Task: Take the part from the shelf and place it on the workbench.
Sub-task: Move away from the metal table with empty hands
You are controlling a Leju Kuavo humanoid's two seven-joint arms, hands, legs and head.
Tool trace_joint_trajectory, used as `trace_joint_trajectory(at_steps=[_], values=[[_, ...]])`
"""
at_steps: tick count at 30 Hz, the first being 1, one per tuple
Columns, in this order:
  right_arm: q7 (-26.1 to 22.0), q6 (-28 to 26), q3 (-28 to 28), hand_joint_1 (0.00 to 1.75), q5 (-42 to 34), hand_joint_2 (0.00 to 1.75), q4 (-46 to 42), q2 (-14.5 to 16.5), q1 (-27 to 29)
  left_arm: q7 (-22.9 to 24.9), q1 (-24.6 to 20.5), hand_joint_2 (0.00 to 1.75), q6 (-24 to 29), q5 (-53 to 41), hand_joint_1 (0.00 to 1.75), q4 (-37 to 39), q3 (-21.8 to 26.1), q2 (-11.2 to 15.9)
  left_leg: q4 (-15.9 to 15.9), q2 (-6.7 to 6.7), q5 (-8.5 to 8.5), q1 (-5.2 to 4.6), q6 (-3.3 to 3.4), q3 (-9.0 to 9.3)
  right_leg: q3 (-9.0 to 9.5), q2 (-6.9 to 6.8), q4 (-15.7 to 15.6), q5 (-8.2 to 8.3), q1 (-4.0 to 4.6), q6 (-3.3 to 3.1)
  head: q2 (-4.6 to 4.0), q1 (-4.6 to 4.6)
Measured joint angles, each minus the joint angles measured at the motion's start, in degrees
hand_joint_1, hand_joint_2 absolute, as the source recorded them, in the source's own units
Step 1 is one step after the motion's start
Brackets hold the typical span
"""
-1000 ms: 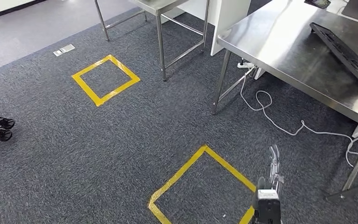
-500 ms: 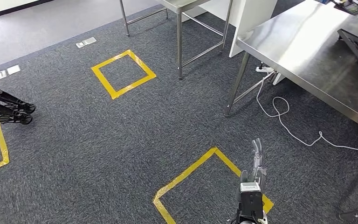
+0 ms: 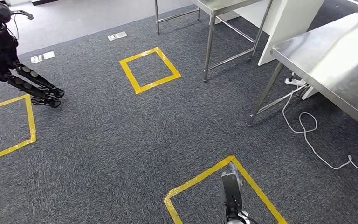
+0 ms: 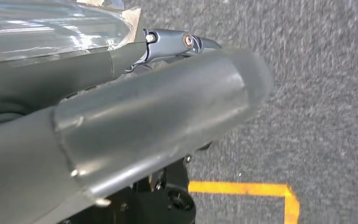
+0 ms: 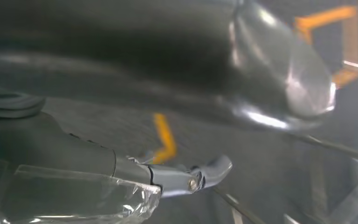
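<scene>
At the far left of the head view, a second black robot (image 3: 0, 42) stands on the grey carpet (image 3: 102, 140), its dark legs reaching down beside a yellow tape square (image 3: 9, 126) that runs off the left edge. Further right, a smaller yellow tape square (image 3: 149, 70) lies near the top of the floor, with two floor outlet plates (image 3: 117, 35) beyond it. A metal-legged table (image 3: 209, 42) stands just right of that square, beside a white panel (image 3: 286, 23). At the bottom centre, the robot's right hand (image 3: 231, 186) hangs over the corner of another taped square (image 3: 205, 177); whether its fingers are spread or curled cannot be told. The left hand (image 4: 177, 42) shows in its wrist view as a thick grey thumb and one dark finger above the carpet, its state also unclear. At the right, the steel workbench (image 3: 335, 60) stands over a looping white cable (image 3: 307, 126). Neither the part nor the shelf can be made out.
</scene>
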Motion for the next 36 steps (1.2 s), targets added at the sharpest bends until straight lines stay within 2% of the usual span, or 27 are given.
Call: trace_joint_trajectory(at_steps=[2,3,4,6,8,9,10,11,13,14,15,16,18,20,22,24,25,26,27,28,29,30,31,33,35,36], values=[[-0.43,0.15,-0.77,0.00,-0.16,0.00,5.88,0.78,-1.85,0.03,0.04,0.00,-0.06,-0.10,0.00,0.01,-0.07,-0.02,0.10,-0.57,0.14,0.17,-0.64,-0.45,0.02,-0.73,0.08,0.25,0.22,-0.85,-0.01,-0.10],[-0.51,0.21,-1.03,0.00,-0.21,0.00,7.95,1.14,-2.62,0.03,0.07,0.00,-0.07,-0.12,0.00,0.02,-0.08,-0.02,0.38,-0.12,-0.01,0.27,-0.92,-0.68,0.10,-1.08,0.02,0.41,0.15,-1.17,-0.01,-0.11],[-0.57,0.26,-1.25,0.00,-0.23,0.00,9.65,1.44,-3.32,0.03,0.08,0.00,-0.07,-0.14,0.00,0.03,-0.08,-0.04,1.38,0.91,-0.67,0.34,-1.18,-1.17,0.14,-1.48,-0.08,0.52,0.09,-1.55,-0.01,-0.23],[-0.62,0.32,-1.54,0.00,-0.24,0.00,12.40,1.89,-4.29,0.03,-0.04,0.00,-0.08,-0.14,0.00,0.04,-0.09,-0.07,6.80,3.48,-3.74,0.42,-1.64,-3.68,0.23,-2.49,-0.20,0.52,0.18,-2.29,-0.01,-0.45],[-0.15,0.70,-1.81,0.00,-0.32,0.00,14.75,2.06,-4.79,0.04,-0.16,0.00,-0.11,-0.23,0.00,0.04,-0.10,-0.08,14.74,4.52,-7.17,0.56,-1.99,-7.61,0.24,-3.81,-0.19,0.36,0.51,-2.79,-0.01,-0.59],[0.99,1.20,-1.98,0.00,-0.28,0.00,15.89,2.12,-4.98,0.04,-0.15,0.00,-0.19,-0.44,0.00,0.04,-0.15,-0.08,17.10,4.67,-7.70,0.61,-2.06,-8.86,0.25,-4.48,-0.19,0.28,0.63,-2.90,-0.01,-0.58],[2.99,2.03,-2.14,0.00,-0.17,0.00,17.11,2.24,-5.23,0.04,-0.11,0.00,-0.30,-0.85,0.00,0.04,-0.32,-0.08,17.25,4.82,-7.11,0.64,-2.06,-8.99,0.30,-5.07,-0.18,0.20,0.71,-2.99,-0.01,-0.59],[5.46,3.14,-2.26,0.00,-0.12,0.00,18.33,2.45,-5.49,0.04,-0.09,0.00,-0.51,-1.42,0.00,0.04,-0.58,-0.08,14.98,5.09,-5.55,0.64,-1.95,-7.86,0.39,-5.59,-0.18,0.09,0.77,-3.05,-0.01,-0.58],[10.28,6.98,-2.55,0.00,-0.88,0.00,21.06,3.19,-5.61,-0.02,-0.27,0.00,-1.38,-3.45,0.00,0.04,-1.61,-0.08,6.67,6.86,-1.99,0.36,-1.39,-3.41,0.70,-6.48,-0.19,-0.20,0.98,-2.97,-0.01,-0.60],[11.83,9.18,-2.76,0.00,-1.52,0.00,22.23,3.62,-5.41,-0.08,-0.51,0.00,-1.74,-4.73,0.00,0.04,-2.30,-0.10,3.42,7.66,-1.03,0.12,-1.04,-1.66,0.80,-6.88,-0.19,-0.36,1.16,-2.80,-0.01,-0.55],[13.24,11.51,-2.97,0.00,-1.91,0.00,23.42,4.11,-5.09,-0.15,-0.80,0.00,-1.87,-6.14,0.00,0.04,-3.20,-0.16,1.54,8.25,-0.71,-0.16,-0.75,-0.68,0.88,-7.28,-0.19,-0.51,1.32,-2.59,-0.01,-0.55],[14.41,13.29,-3.09,0.00,-1.73,0.00,24.38,4.56,-4.74,-0.21,-1.09,0.00,-1.69,-7.22,0.00,0.04,-4.09,-0.25,1.04,8.33,-0.89,-0.42,-0.55,-0.50,0.92,-7.67,-0.21,-0.64,1.44,-2.36,-0.01,-0.51],[16.88,15.39,-2.79,0.00,0.23,0.00,25.94,5.48,-4.26,-0.16,-1.52,0.00,-1.12,-8.33,0.00,0.04,-5.56,-0.55,0.62,7.25,-0.67,-0.40,-0.08,-0.50,0.93,-8.13,-0.15,-0.95,1.53,-1.89,-0.01,-0.51],[18.59,15.15,-1.91,0.00,2.97,0.00,26.87,6.15,-4.12,0.07,-1.85,0.00,-0.93,-8.39,0.00,0.05,-6.39,-0.90,-0.11,6.31,-0.27,-0.12,0.52,-0.16,0.08,-6.32,1.98,-2.27,1.47,-1.69,0.00,-0.44],[19.56,14.31,-1.10,0.00,4.62,0.00,27.61,6.43,-4.03,0.24,-2.21,0.00,-0.98,-8.37,0.00,0.06,-6.93,-1.14,-0.42,5.35,-0.06,0.00,0.90,0.04,-2.83,-3.75,8.27,-5.12,1.25,-1.99,0.00,-0.32],[20.07,13.99,-0.60,0.00,5.02,0.00,28.36,6.45,-3.74,0.31,-2.47,0.00,-1.03,-8.36,0.00,0.06,-7.21,-1.21,-0.40,4.00,-0.05,0.01,1.00,0.00,-6.42,-2.98,15.13,-7.30,1.14,-2.00,-0.01,-0.21],[20.18,13.95,-0.37,0.00,5.07,0.00,28.67,6.43,-3.62,0.32,-2.49,0.00,-1.05,-8.35,0.00,0.06,-7.32,-1.22,-0.37,3.27,-0.05,0.03,1.00,0.01,-7.12,-2.89,16.11,-7.17,1.04,-1.64,-0.01,-0.19],[20.24,13.94,-0.12,0.00,5.10,0.00,28.93,6.42,-3.55,0.33,-2.49,0.00,-1.07,-8.34,0.00,0.07,-7.44,-1.25,-0.33,2.50,-0.06,0.06,0.97,0.06,-6.82,-2.80,14.95,-6.16,0.87,-1.08,-0.01,-0.18],[20.28,14.00,0.07,0.00,5.07,0.00,29.08,6.42,-3.57,0.35,-2.48,0.00,-1.10,-8.34,0.00,0.07,-7.59,-1.30,-0.26,1.81,-0.08,0.10,0.88,0.11,-5.43,-2.48,11.61,-4.46,0.62,-0.44,-0.01,-0.19],[20.37,14.17,0.19,0.00,4.98,0.00,29.19,6.42,-3.62,0.38,-2.48,0.00,-1.21,-8.33,0.00,0.07,-7.77,-1.35,-0.09,1.16,-0.14,0.13,0.70,0.07,-3.72,-1.51,7.52,-2.71,0.24,0.15,-0.01,-0.16],[20.53,14.39,0.25,0.00,4.92,0.00,29.31,6.43,-3.71,0.47,-2.51,0.00,-1.38,-8.32,0.00,0.07,-7.95,-1.39,0.23,0.57,-0.27,0.06,0.41,-0.05,-2.35,-0.63,4.13,-1.31,-0.02,0.38,-0.01,-0.14],[20.76,14.64,0.29,0.00,4.91,0.00,29.44,6.39,-3.77,0.60,-2.54,0.00,-1.62,-8.33,0.00,0.07,-8.08,-1.42,0.51,0.12,-0.38,0.00,0.08,-0.23,-1.42,0.07,2.01,-0.50,-0.15,0.29,-0.01,-0.16],[20.98,14.82,0.33,0.00,5.05,0.00,29.58,6.33,-3.79,0.79,-2.56,0.00,-1.91,-8.37,0.00,0.07,-8.18,-1.42,0.71,-0.25,-0.43,-0.01,-0.27,-0.43,-1.08,0.46,1.19,-0.19,-0.12,-0.08,-0.01,-0.18],[21.16,14.61,0.56,0.00,5.87,0.00,29.77,6.19,-3.77,1.34,-2.58,0.00,-2.38,-8.62,0.00,0.08,-8.27,-1.42,0.84,-0.80,-0.41,0.25,-0.86,-0.74,-0.86,-0.38,1.13,0.09,0.03,-1.06,-0.01,-0.29],[20.97,13.90,0.92,0.00,6.72,0.00,29.86,6.10,-3.81,1.85,-2.65,0.00,-2.69,-8.89,0.00,0.07,-8.47,-1.43,2.52,0.62,-1.51,0.45,-1.36,-1.60,-0.70,-1.27,0.93,0.33,-0.04,-1.80,-0.01,-0.45],[20.85,13.60,1.12,0.00,6.95,0.00,29.91,6.07,-3.83,2.03,-2.75,0.00,-2.80,-8.96,0.00,0.07,-8.59,-1.44,4.99,1.89,-2.96,0.51,-1.57,-2.74,-0.63,-1.81,0.84,0.34,-0.05,-2.16,-0.01,-0.61]])
